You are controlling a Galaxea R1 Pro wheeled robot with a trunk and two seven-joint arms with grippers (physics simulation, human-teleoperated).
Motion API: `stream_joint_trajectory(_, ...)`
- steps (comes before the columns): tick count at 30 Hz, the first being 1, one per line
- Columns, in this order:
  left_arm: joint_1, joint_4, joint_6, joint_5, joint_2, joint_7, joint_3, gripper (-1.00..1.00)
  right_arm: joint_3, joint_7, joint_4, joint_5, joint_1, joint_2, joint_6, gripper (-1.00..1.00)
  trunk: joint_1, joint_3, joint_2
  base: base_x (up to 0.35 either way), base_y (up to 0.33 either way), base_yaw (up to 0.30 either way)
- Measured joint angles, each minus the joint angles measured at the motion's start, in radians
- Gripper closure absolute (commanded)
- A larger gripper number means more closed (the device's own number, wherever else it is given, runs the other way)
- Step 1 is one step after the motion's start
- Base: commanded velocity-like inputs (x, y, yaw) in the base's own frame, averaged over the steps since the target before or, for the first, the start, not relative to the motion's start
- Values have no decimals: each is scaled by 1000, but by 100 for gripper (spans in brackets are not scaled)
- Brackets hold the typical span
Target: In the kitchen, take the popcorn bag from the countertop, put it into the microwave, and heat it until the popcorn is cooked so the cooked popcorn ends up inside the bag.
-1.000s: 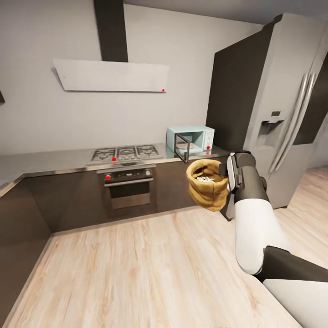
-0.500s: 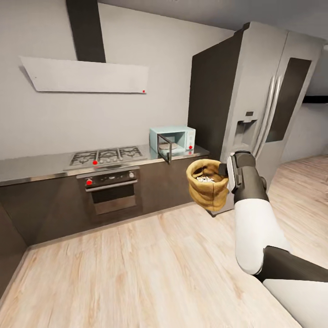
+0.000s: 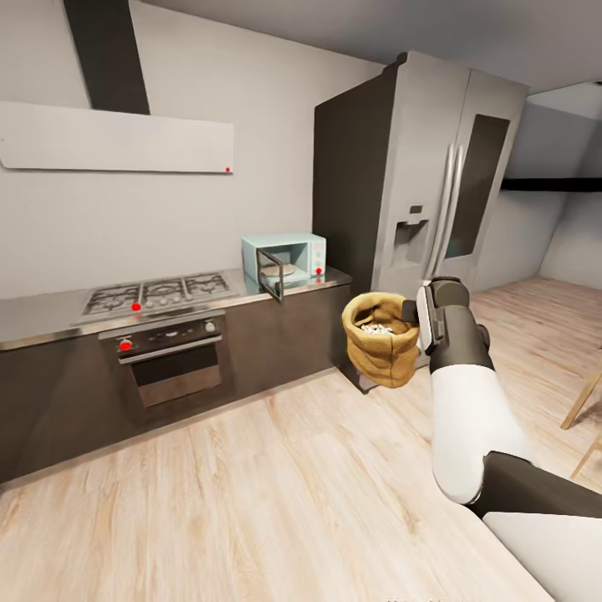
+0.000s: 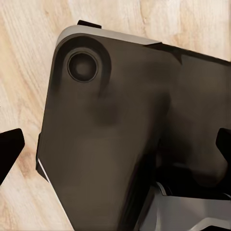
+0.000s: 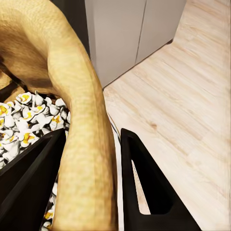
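Observation:
My right gripper (image 3: 411, 323) is shut on the rolled rim of the tan popcorn bag (image 3: 380, 343), which hangs in the air over the wood floor, in front of the cabinets. White-yellow popcorn (image 3: 378, 329) lies inside it. In the right wrist view the black fingers (image 5: 144, 187) pinch the bag's wall (image 5: 89, 159), with popcorn (image 5: 24, 125) beside it. The pale-blue microwave (image 3: 293, 255) stands on the grey countertop (image 3: 50, 313), to the left of and beyond the bag, its door (image 3: 269, 278) swung open. My left gripper (image 4: 115, 149) hangs open over the robot's dark base.
A tall steel fridge (image 3: 435, 192) stands right of the microwave, just behind the bag. The gas hob (image 3: 155, 293) and the dark built-in oven (image 3: 171, 359) sit further left under the white hood (image 3: 117, 138). A wooden chair leg (image 3: 585, 401) shows at the right edge.
The view has turned to the right, so the counter, microwave and fridge have slid left in the picture. The bag and my right arm keep the same place in the view.

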Motion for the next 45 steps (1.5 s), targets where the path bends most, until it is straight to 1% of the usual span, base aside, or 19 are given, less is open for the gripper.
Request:
stream_joint_trajectory(10,0,1,0,0,0,0,0,-100,1,0,0,0,0,0,0,100,0,4,0,0,0,-232)
stream_joint_trajectory(19,0,1,0,0,0,0,0,-100,1,0,5,0,0,3,0,100,0,5,0,0,0,-13)
stream_joint_trajectory(23,0,0,0,0,-1,0,0,-100,2,0,41,-1,0,2,0,100,0,5,0,14,0,0)
stream_joint_trajectory(32,0,3,3,-2,0,-1,-1,-100,1,1,43,12,0,1,0,100,-1,5,0,288,-73,0)
stream_joint_trajectory(45,0,3,10,3,2,-1,-1,-100,1,1,42,16,0,2,0,100,0,5,0,301,-188,0)
